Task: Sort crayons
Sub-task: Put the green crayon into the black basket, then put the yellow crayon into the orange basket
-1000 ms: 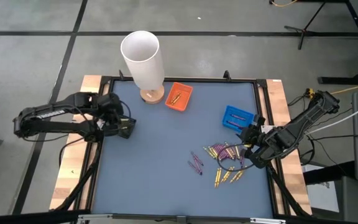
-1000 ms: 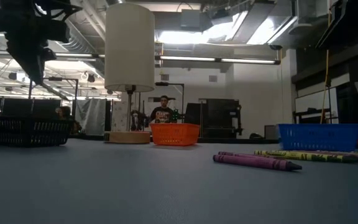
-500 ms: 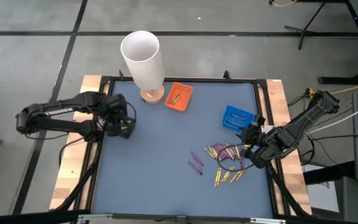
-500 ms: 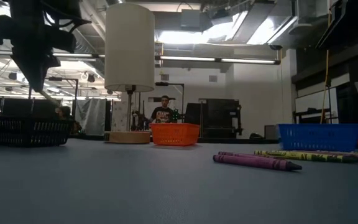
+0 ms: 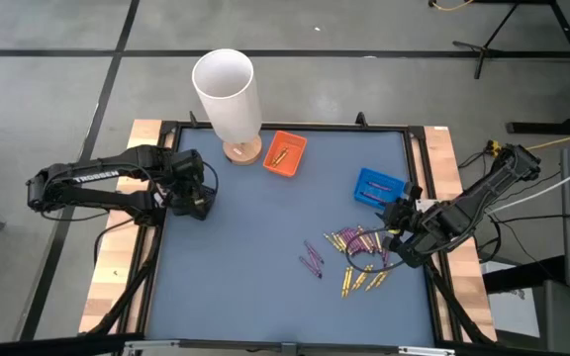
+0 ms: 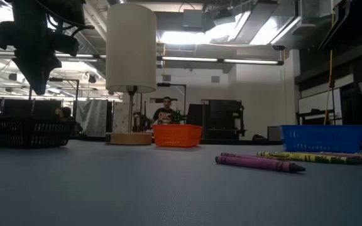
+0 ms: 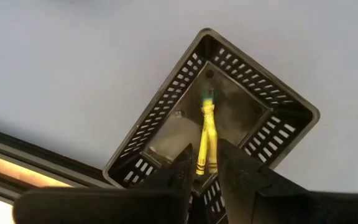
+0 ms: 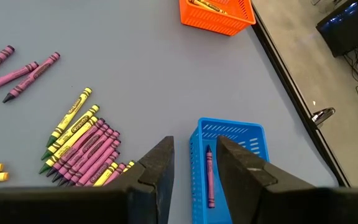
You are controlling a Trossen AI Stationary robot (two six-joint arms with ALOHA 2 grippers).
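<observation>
The blue-grey table top (image 5: pixel 255 237) carries a tall white cylinder on a round wooden base (image 5: pixel 228 94), with a small orange basket (image 5: pixel 285 153), a blue basket (image 5: pixel 378 185) and a black mesh basket (image 7: pixel 213 118). The left gripper (image 7: pixel 202 167) hangs over the black basket, fingers slightly apart and empty above two yellow crayons lying in it. The right gripper (image 8: pixel 194 163), fingers apart and empty, waits above the blue basket holding two purple crayons (image 8: pixel 209 176). Loose purple and yellow crayons (image 5: pixel 354 252) lie near it.

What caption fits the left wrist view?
Left gripper above a black mesh basket holding yellow crayons.
</observation>
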